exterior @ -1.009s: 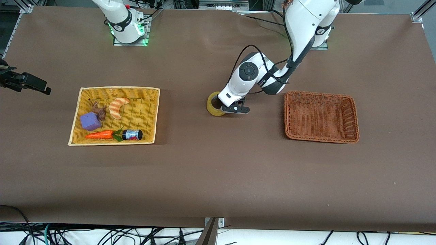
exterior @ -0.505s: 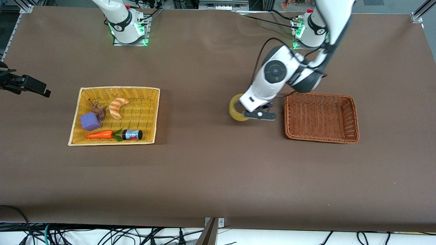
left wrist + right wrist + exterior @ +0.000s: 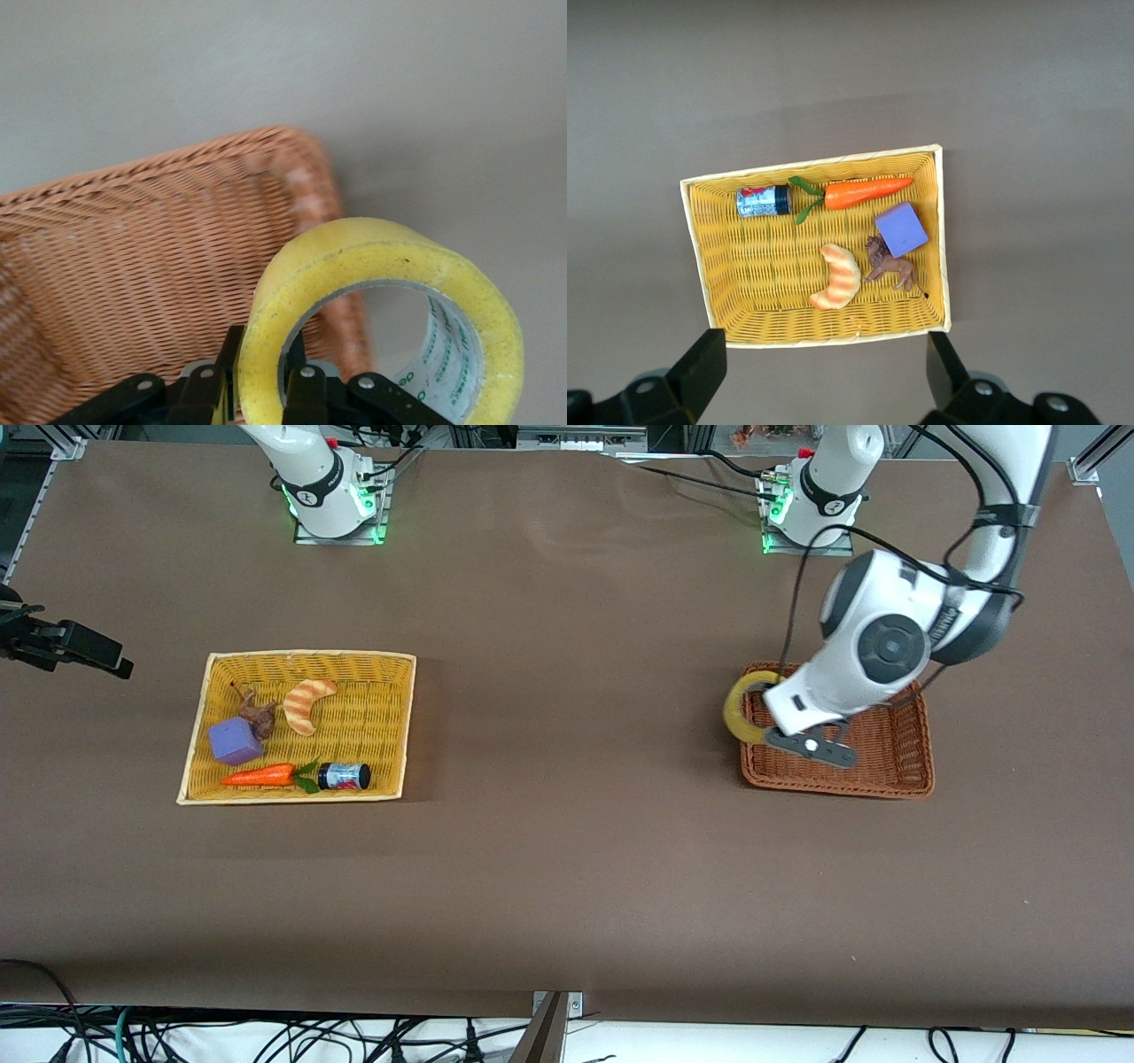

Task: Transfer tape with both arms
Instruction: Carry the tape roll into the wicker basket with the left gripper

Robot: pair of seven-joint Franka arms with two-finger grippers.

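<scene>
Two baskets (image 3: 895, 786) (image 3: 390, 726), one tape roll (image 3: 740, 707), perhaps five small items (image 3: 301, 731) inside one.

Both arms, one busy and one waiting.
Left arm (image 3: 983, 558) reached out from its base, elbow high, wrist (image 3: 877, 642) bent downward, left gripper (image 3: 802, 740) up in the air with fingers (image 3: 297, 390) clamped tight on what it carried. Right arm (image 3: 301, 465) waited off toward its own end of the table, right gripper (image 3: 824, 376) held high, pointed downward, fingers (image 3: 700, 367) spread wide and holding nothing.
</scene>
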